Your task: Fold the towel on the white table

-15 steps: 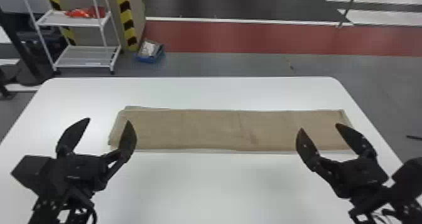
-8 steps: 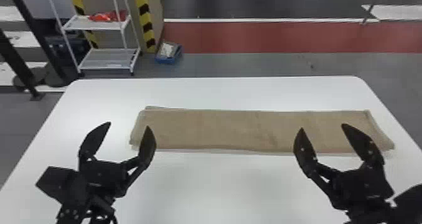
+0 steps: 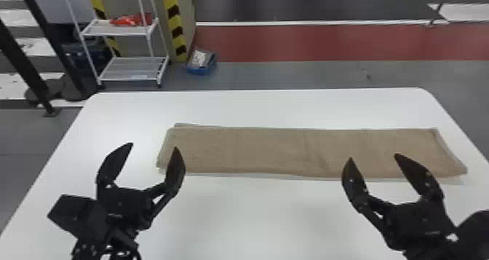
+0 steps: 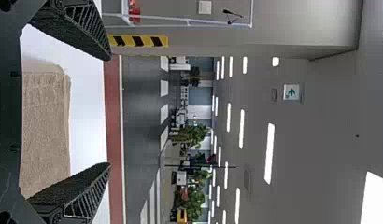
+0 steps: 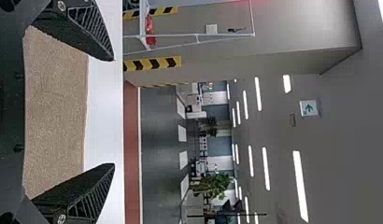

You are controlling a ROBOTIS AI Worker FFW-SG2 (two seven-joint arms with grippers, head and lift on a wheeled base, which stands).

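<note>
In the head view, the scene had been shifted rightward, and the right gripper (image 3: 373,156) had been brought inward along the tan towel (image 3: 273,150). The smooth, white, round-cornered table (image 3: 254,212) was covered across its middle by the towel, a flat, long rectangle of fine-napped cloth, layered at its edges. The left gripper (image 3: 153,145) was held near the towel's left end. On both grippers, the tapered black fingers, lattice-sided in the wrist views, were spread wide.
</note>
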